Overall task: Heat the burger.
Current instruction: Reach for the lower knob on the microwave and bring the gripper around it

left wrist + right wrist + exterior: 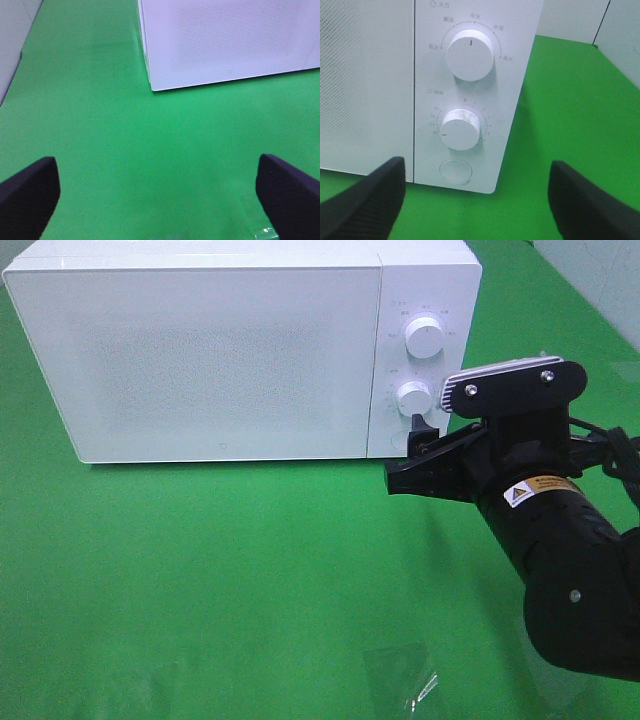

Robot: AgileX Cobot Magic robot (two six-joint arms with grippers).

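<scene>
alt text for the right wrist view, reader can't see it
Close-up of a white microwave control panel: an upper dial marked straight up, a lower dial marked toward the door, and a round button beneath. The right hand is partly open in front, above the green table.

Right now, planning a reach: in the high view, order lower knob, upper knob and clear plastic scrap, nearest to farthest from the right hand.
1. Lower knob, just above the right hand.
2. Upper knob, higher on the panel.
3. Clear plastic scrap, on the cloth at the front.
</scene>
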